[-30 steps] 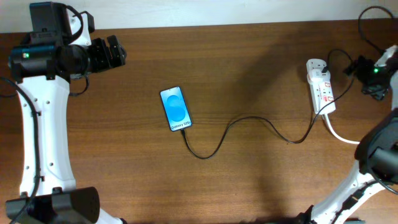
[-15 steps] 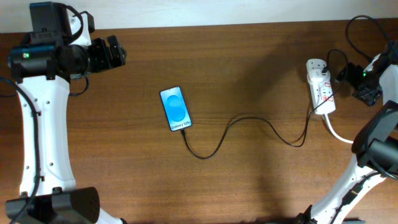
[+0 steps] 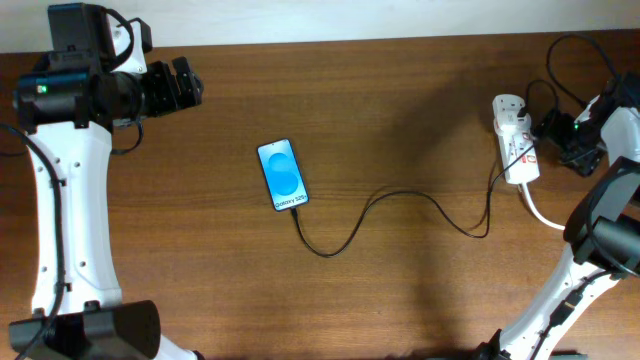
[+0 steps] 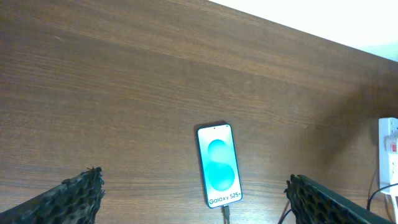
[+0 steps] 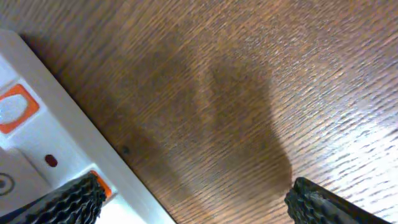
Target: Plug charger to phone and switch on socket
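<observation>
The phone (image 3: 283, 175) lies screen up mid-table, its blue screen lit. The thin black charger cable (image 3: 400, 191) runs from the phone's bottom edge in a wavy line to the white socket (image 3: 515, 140) at the right. In the left wrist view the plug tip (image 4: 227, 213) sits in the phone (image 4: 219, 173). My right gripper (image 3: 548, 127) is open, hard against the socket's right side. In the right wrist view (image 5: 194, 182) its left finger overlaps an orange-red switch on the socket (image 5: 37, 149). My left gripper (image 3: 190, 85) is open and empty, high at the far left.
The socket's thick white cord (image 3: 545, 215) trails off toward the right arm's base. Black arm cables (image 3: 560, 50) loop above the right gripper. The socket also shows at the right edge of the left wrist view (image 4: 390, 162).
My right gripper has moved slightly left and down, closer to the socket. The cable by the socket shifted slightly. The left arm and phone have not moved.
</observation>
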